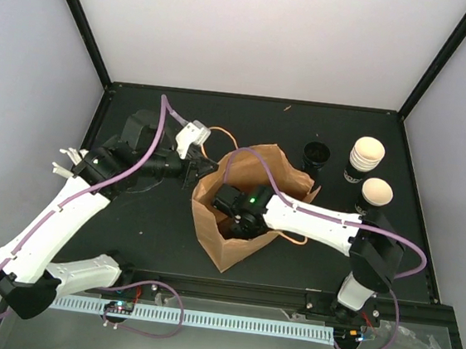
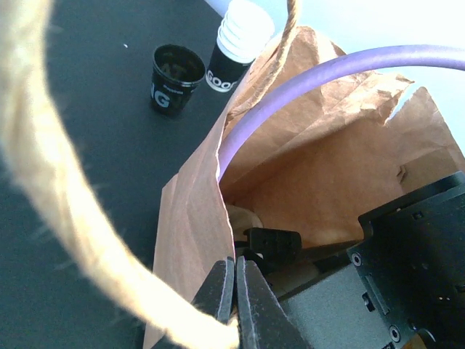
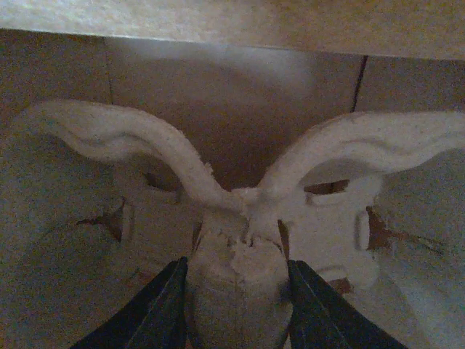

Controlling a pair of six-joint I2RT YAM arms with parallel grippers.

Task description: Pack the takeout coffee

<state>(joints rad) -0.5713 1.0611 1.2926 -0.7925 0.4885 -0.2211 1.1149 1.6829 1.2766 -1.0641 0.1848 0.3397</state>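
Observation:
The takeout coffee (image 1: 375, 194), a black cup with a cream inside, stands on the table at the right, beside my right arm's elbow, untouched. A brown paper bag (image 1: 219, 245) stands open at mid-table. My left gripper (image 1: 206, 170) is shut on the bag's left rim (image 2: 197, 218), next to its twine handle (image 2: 43, 196). My right gripper (image 1: 240, 217) reaches down inside the bag. In the right wrist view its fingers (image 3: 161, 309) are closed on the centre post of a pale moulded-pulp cup carrier (image 3: 334, 149) at the bag's bottom.
A black cup with a dark inside (image 1: 316, 156) and a nested stack of cups (image 1: 364, 160) stand behind the bag at the right. The stack (image 2: 240, 40) and dark cup (image 2: 176, 69) also show in the left wrist view. Black frame rails border the table.

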